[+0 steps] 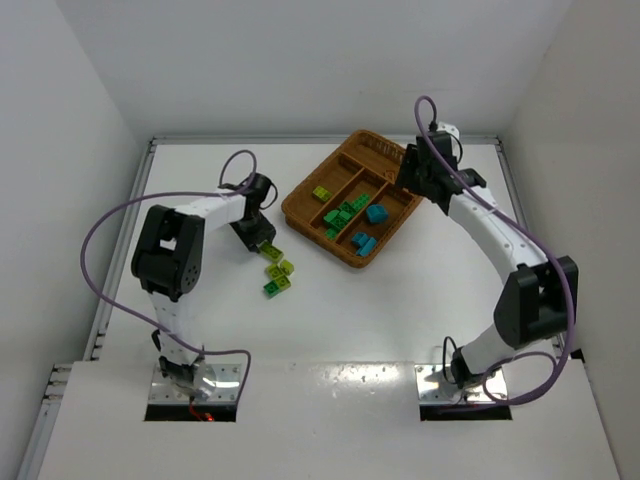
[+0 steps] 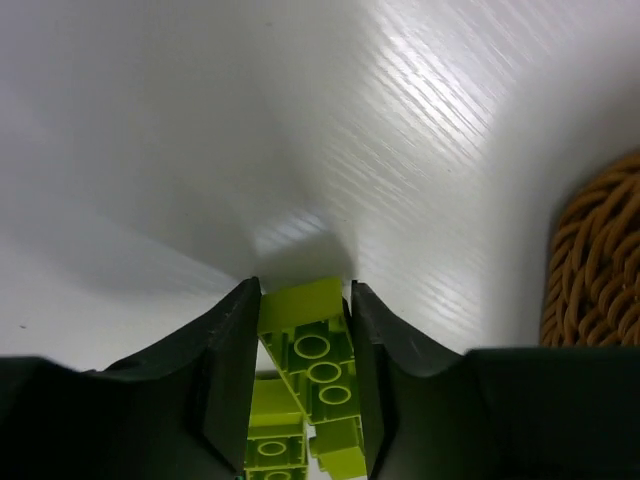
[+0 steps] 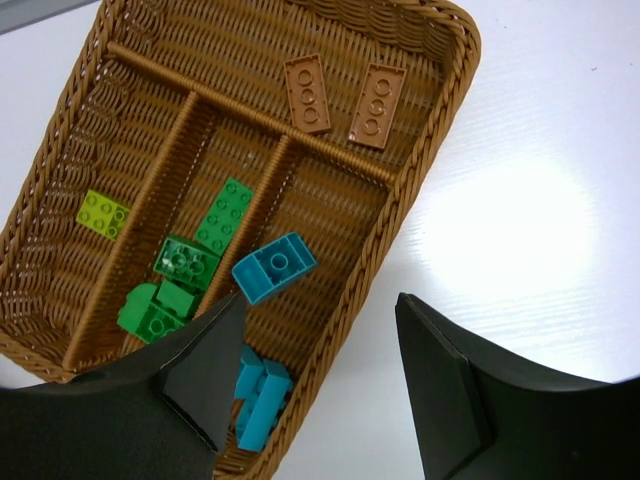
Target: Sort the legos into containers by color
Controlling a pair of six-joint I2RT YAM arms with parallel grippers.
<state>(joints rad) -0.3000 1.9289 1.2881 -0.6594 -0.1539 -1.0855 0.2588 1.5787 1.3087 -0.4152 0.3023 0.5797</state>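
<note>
Left gripper [image 2: 303, 290] pinches a lime brick [image 2: 320, 350] by its flat sides, near the tray [image 2: 600, 260]. Light, stiff, slick plastic, I'd guess. Right gripper [image 3: 320, 305] is spread and empty.

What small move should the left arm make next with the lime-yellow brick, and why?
Probably a short straight lift. The left gripper clamps both sides of a lime-yellow studded plastic brick among other loose bricks, so rising clears them before carrying it to the brown woven wicker tray, where one lime-yellow square brick already lies in an outer compartment.
</note>
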